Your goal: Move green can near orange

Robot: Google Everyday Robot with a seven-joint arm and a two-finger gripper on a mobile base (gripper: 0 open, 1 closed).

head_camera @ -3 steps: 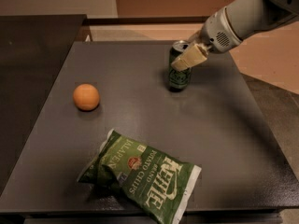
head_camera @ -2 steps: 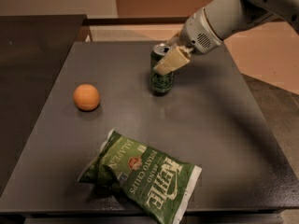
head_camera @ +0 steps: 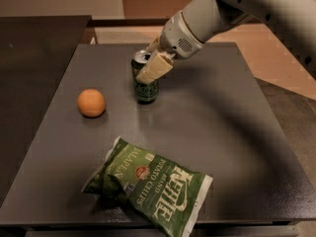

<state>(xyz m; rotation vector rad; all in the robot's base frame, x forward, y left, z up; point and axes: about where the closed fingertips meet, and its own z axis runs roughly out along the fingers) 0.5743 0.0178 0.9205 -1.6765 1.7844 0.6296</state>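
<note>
Gripper: the gripper (head_camera: 147,63) hangs over the back half of the worktop (head_camera: 232,132), a little left of the middle.
Grip: it is clenched around the green can (head_camera: 146,85) near the can's top. One pale finger (head_camera: 154,68) lies slantwise across the upper front of the can, and the other shows just behind the rim.
Green can: it stands upright with its silver top up, in the back half of the worktop, left of centre. Whether its base rests on the surface or hangs just above it cannot be told.
Orange: the orange (head_camera: 91,102) sits on the worktop towards the left edge, to the left of the can and slightly nearer the front. It is near the can but apart from it, with bare surface between them.
Chip bag: a flat green chip bag (head_camera: 150,184) lies by the front edge, left of the middle, crumpled at its left end. It touches neither the can nor the orange.
Arm: the white arm (head_camera: 232,6) reaches in from above the back right corner.
Worktop: dark grey and matte.
</note>
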